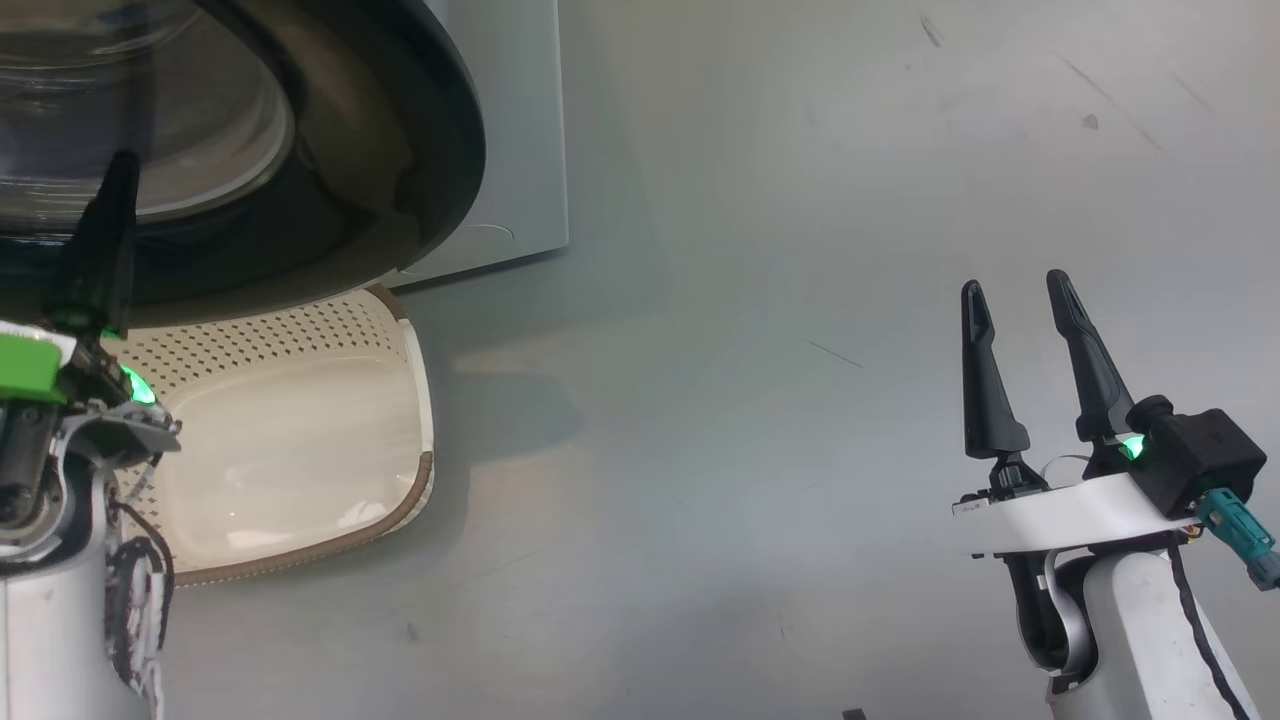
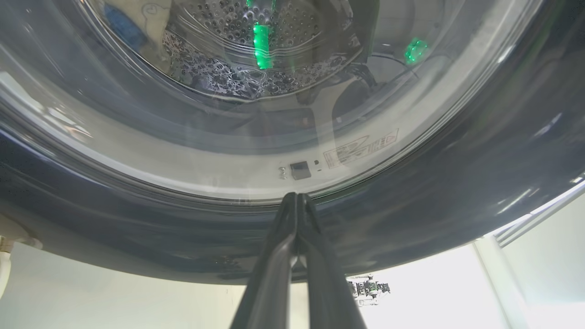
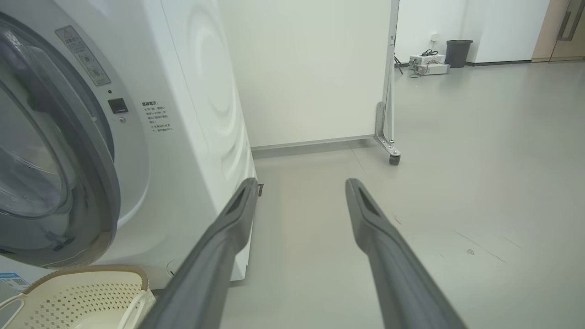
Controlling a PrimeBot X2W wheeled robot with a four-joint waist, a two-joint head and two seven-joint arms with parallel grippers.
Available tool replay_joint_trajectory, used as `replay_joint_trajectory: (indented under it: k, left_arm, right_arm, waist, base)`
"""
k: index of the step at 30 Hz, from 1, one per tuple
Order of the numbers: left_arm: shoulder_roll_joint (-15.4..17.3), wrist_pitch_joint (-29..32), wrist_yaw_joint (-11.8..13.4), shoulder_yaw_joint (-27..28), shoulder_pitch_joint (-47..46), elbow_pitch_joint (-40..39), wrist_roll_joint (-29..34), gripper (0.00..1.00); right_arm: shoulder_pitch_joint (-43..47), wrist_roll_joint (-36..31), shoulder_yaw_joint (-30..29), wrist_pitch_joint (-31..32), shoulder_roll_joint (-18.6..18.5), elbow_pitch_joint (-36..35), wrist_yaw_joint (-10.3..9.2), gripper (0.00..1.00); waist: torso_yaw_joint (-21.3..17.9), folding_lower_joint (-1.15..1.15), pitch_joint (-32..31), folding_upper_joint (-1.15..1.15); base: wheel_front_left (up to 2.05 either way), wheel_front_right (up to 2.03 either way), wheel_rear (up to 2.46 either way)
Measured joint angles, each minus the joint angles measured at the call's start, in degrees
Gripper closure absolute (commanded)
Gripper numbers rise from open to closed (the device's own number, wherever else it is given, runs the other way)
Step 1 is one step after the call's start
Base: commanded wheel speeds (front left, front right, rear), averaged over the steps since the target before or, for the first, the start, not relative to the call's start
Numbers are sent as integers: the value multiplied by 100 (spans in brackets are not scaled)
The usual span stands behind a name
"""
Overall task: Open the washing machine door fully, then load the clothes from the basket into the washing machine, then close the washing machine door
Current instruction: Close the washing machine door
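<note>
Left gripper (image 2: 297, 197): I see fingers pressed together, tips at the black rim of the washing machine door (image 2: 457, 183).
Right gripper (image 1: 1014, 286): fingers apart, holding nothing, well apart from the door.
Clothes (image 2: 123, 25): behind the glass.
Basket (image 1: 300, 320): on the grey floor (image 1: 750, 400), beneath the door.
Room: white wall (image 3: 311, 68).

One washing machine (image 3: 196, 114), one washing machine door (image 1: 440, 150), one basket (image 1: 300, 430), one garment (image 2: 153, 13), two tools, left tool (image 2: 297, 197) and right tool (image 1: 1016, 285), one bin (image 3: 458, 52)
</note>
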Motion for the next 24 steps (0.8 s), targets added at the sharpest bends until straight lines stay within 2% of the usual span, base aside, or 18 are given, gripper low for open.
replay_joint_trajectory:
  k: [2,3,6,9,18,24]
  left_arm:
    - [-85,-38,0,63,230,-126,-46,100]
    - [-145,-64,0,111,343,-186,-76,84]
    - [-344,-144,0,202,647,-419,-210,0]
    - [-492,-236,0,241,910,-651,-256,0]
    - [-504,-549,0,411,1885,-1188,-145,0]
    - [-501,-842,0,433,2317,-1550,458,0]
  right_arm:
    - [1,-1,-4,0,0,48,5,0]
    - [3,-2,-7,0,1,70,7,0]
    - [20,-19,-47,0,2,136,8,0]
    - [43,-31,-104,0,-2,197,8,0]
    - [370,-65,-175,0,-34,354,25,0]
    - [588,-71,-204,0,-48,405,60,0]
  waist:
    - [53,0,-59,0]
    - [79,0,-94,0]
    - [167,0,-210,0]
    - [267,0,-343,0]
    - [664,-1,-860,0]
    - [928,-1,-1146,0]
  base:
    - [0,0,0]
    - [0,0,0]
    - [0,0,0]
    - [0,0,0]
    - [0,0,0]
    - [0,0,0]
